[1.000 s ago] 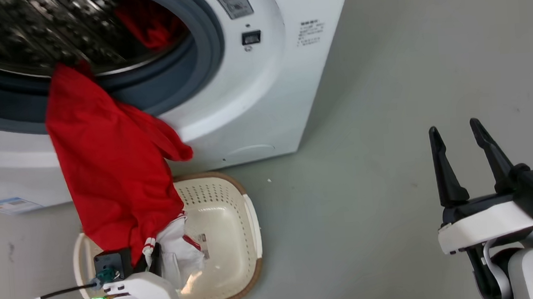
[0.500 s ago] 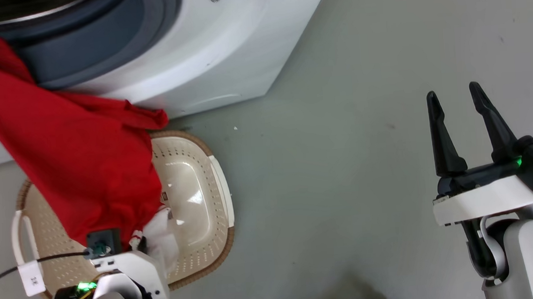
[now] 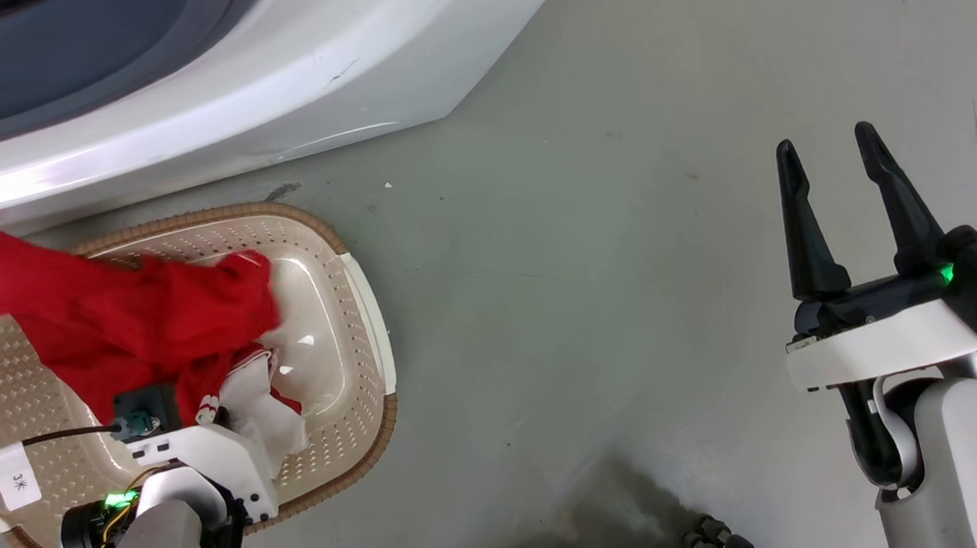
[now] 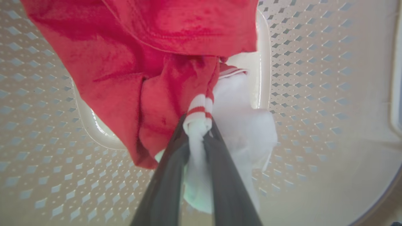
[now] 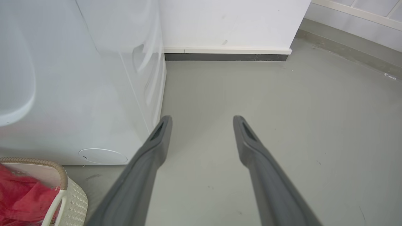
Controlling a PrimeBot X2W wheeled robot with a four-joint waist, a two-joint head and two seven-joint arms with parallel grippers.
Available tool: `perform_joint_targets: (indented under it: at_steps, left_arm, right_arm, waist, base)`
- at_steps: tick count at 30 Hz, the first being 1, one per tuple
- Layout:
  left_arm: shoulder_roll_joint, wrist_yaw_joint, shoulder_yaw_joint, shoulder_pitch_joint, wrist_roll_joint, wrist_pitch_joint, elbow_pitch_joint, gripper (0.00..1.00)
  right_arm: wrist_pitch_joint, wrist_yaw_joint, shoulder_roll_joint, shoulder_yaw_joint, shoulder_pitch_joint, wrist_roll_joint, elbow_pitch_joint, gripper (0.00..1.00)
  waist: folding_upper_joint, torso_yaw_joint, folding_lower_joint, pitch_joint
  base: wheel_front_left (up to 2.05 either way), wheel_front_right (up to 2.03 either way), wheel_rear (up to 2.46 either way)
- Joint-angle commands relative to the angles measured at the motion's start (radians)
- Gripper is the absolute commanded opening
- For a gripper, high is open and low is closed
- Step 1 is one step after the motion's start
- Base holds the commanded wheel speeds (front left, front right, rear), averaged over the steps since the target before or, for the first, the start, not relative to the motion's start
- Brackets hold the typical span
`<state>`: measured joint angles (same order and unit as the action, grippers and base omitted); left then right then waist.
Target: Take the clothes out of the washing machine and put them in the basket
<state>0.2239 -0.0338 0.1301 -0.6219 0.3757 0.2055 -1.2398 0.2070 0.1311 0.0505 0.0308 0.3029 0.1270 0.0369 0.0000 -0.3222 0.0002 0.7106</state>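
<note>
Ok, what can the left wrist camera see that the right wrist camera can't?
Left wrist view: the left gripper, jaws shut on the striped white cuff of the clothes. Right wrist view: the right gripper, jaws open, plus the washing machine, the grey floor and a wall. Both: the red clothes and the basket.

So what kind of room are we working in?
Probably a laundry or utility room: a white front-loading washing machine, a perforated laundry basket, a bare grey floor and a plain white wall.
</note>
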Motion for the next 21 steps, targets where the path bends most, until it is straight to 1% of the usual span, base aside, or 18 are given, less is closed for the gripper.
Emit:
perform_joint_targets:
  at_steps: [1, 2, 3, 7, 11, 15, 18, 21]
  left_arm:
    - [0.003, 0.005, -0.006, -0.016, 0.009, -0.002, -0.01, 0.42]
    - [0.002, 0.005, -0.006, -0.018, 0.012, -0.002, -0.015, 0.86]
    - [0.0, 0.006, -0.004, -0.018, 0.014, -0.004, -0.019, 1.0]
    - [-0.008, 0.014, -0.002, -0.003, 0.017, 0.009, -0.029, 1.0]
    - [-0.022, 0.013, -0.002, 0.023, 0.023, 0.031, -0.034, 1.0]
    - [-0.044, 0.0, -0.015, 0.056, 0.041, 0.054, -0.017, 1.0]
    - [-0.057, -0.001, -0.019, 0.08, 0.038, 0.06, 0.016, 1.0]
    - [-0.069, 0.013, -0.03, 0.119, 0.031, 0.06, 0.095, 1.0]
  right_arm:
    - [0.006, -0.001, -0.001, 0.003, 0.016, 0.003, 0.007, 1.0]
    - [0.009, -0.001, -0.001, 0.004, 0.017, 0.002, 0.012, 1.0]
    - [0.011, -0.001, -0.001, 0.004, 0.016, 0.002, 0.015, 1.0]
    - [0.017, -0.001, -0.001, 0.004, 0.011, -0.003, 0.03, 1.0]
    - [0.017, -0.001, 0.0, 0.001, -0.008, -0.01, 0.044, 1.0]
    - [0.007, -0.001, 0.0, -0.004, -0.033, -0.024, 0.05, 1.0]
    - [-0.007, -0.001, 0.0, -0.008, -0.054, -0.03, 0.044, 1.0]
    - [-0.022, -0.001, 0.0, -0.012, -0.078, -0.04, 0.033, 1.0]
  waist:
    - [0.0, -0.002, -0.0002, -0.004]
    - [0.0, -0.002, -0.0002, -0.01]
    - [0.0, -0.001, -0.0002, -0.017]
    - [0.0, 0.007, -0.0002, -0.062]
    - [0.0, 0.027, -0.0002, -0.132]
    - [0.0, 0.055, -0.0002, -0.22]
    - [0.0, 0.08, -0.0002, -0.281]
    - [0.0, 0.106, -0.0002, -0.336]
  base:
    - [0.0, 0.0, 0.0]
    - [0.0, 0.0, 0.0]
    - [0.0, 0.0, 0.0]
    - [0.0, 0.0, 0.0]
    - [0.0, 0.0, 0.0]
    - [0.0, 0.0, 0.0]
    - [0.0, 0.0, 0.0]
    - [0.0, 0.0, 0.0]
